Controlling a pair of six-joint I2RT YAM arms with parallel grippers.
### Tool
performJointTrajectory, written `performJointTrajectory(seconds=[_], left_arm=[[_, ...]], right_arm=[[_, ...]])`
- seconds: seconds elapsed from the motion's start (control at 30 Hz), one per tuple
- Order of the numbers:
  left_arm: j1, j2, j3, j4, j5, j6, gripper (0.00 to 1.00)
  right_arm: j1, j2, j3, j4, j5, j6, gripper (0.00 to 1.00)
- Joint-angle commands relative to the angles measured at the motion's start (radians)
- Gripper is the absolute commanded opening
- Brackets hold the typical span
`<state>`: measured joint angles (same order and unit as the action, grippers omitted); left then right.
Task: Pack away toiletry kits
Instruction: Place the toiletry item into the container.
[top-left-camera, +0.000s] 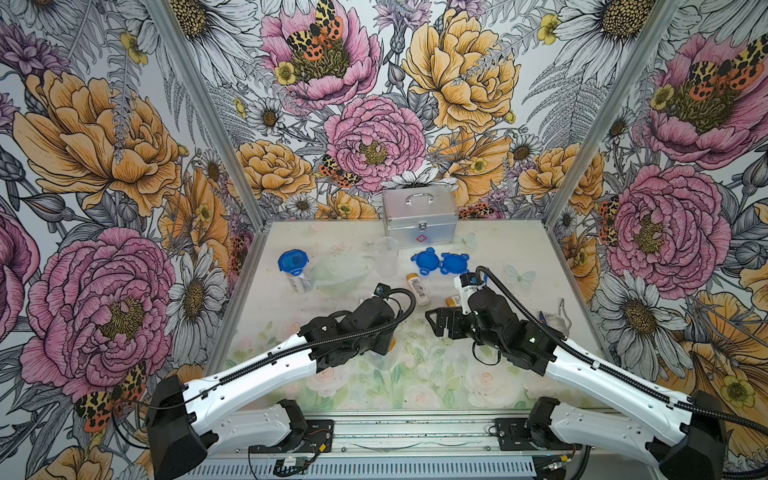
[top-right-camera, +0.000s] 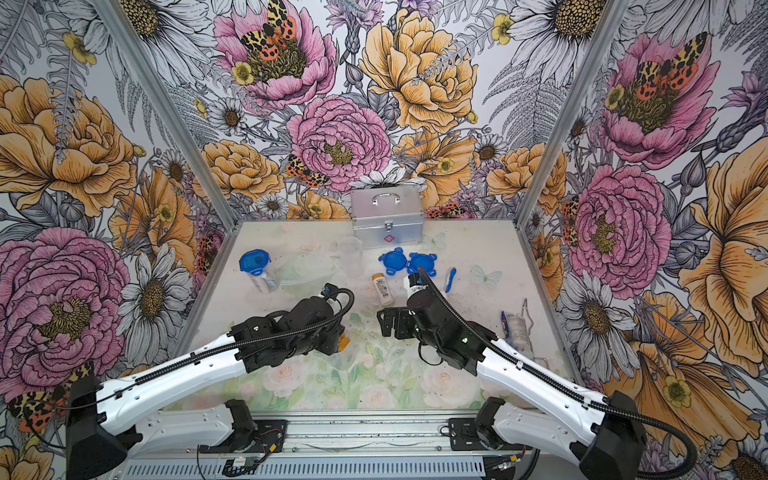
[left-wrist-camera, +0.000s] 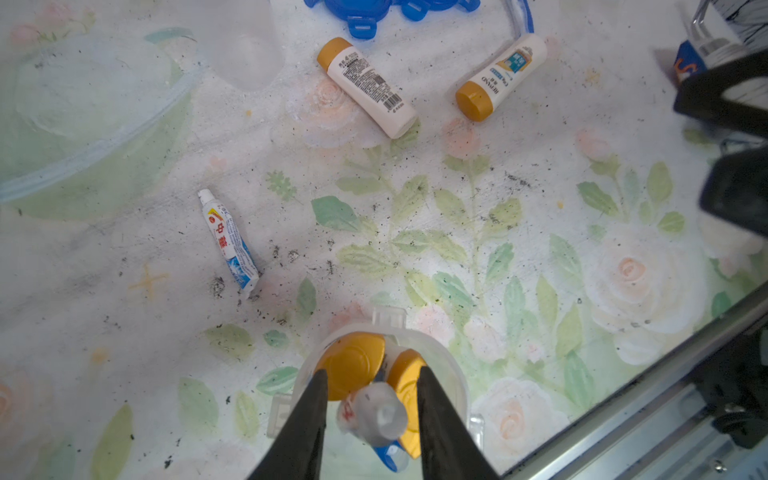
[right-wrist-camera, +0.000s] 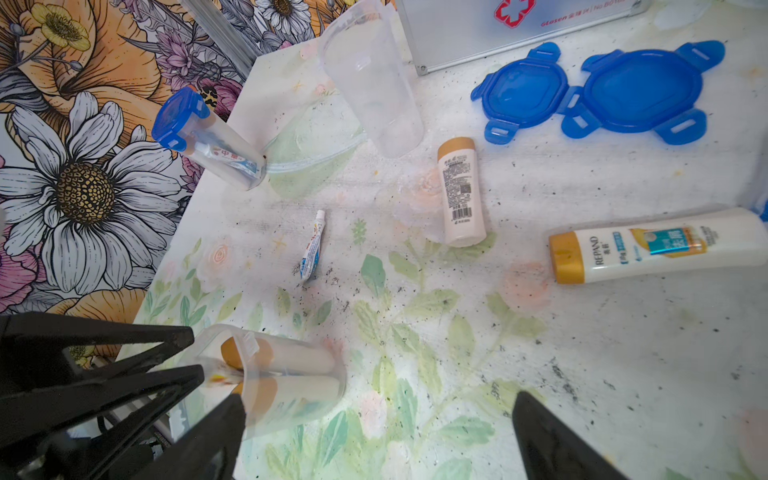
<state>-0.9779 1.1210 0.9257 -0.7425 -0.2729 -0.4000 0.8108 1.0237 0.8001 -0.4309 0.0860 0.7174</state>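
The left gripper (left-wrist-camera: 371, 372) is held over an open cup (left-wrist-camera: 451, 365) that stands in the front half of the table (right-wrist-camera: 457, 332), near the middle. Two bottles (left-wrist-camera: 353, 361) with orange caps are seen upright inside it. A tube (left-wrist-camera: 374, 409) stands cap-up between the jaws, which are parted with a slight gap on either side, so the tube is not gripped. The right gripper (right-wrist-camera: 374, 440) is held well above bare table, its jaws spread wide with nothing between them.

A loose tube (left-wrist-camera: 228, 239) is seen lying flat beyond the cup. Farther back a barcode bottle (left-wrist-camera: 365, 85) and a REPAND bottle (left-wrist-camera: 500, 75) are laid flat, near each other but apart. Two blue lids (top-left-camera: 440, 262) are laid touching, side by side, before the case (top-left-camera: 419, 214). An empty cup (top-left-camera: 388, 253) stands to their left. A lidded cup (top-left-camera: 295, 272), with a tube visible inside, is set at the far left, just beside a clear bag (top-left-camera: 340, 274). A toothbrush (top-right-camera: 450, 278) is seen right of the lids
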Motion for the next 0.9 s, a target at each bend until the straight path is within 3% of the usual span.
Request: performJointTrajectory(seconds=[0.0, 0.3, 0.6, 0.87], left_arm=[[-0.007, -0.037, -0.007, 0.025, -0.003, 0.007, 0.43], [0.007, -0.112, 0.036, -0.037, 0.019, -0.049, 0.56], [0.223, -0.207, 0.027, -0.096, 0.283, -0.162, 0.98], [0.297, -0.207, 0.089, -0.163, 0.335, -0.178, 0.99]], right_arm=[[-0.012, -0.008, 0.001, -0.015, 0.012, -0.008, 0.99], [-0.056, 0.021, 0.024, -0.053, -0.003, -0.016, 0.99], [-0.182, 0.339, 0.211, -0.204, -0.093, -0.067, 0.99], [-0.244, 0.567, 0.371, -0.241, -0.183, -0.154, 0.99]])
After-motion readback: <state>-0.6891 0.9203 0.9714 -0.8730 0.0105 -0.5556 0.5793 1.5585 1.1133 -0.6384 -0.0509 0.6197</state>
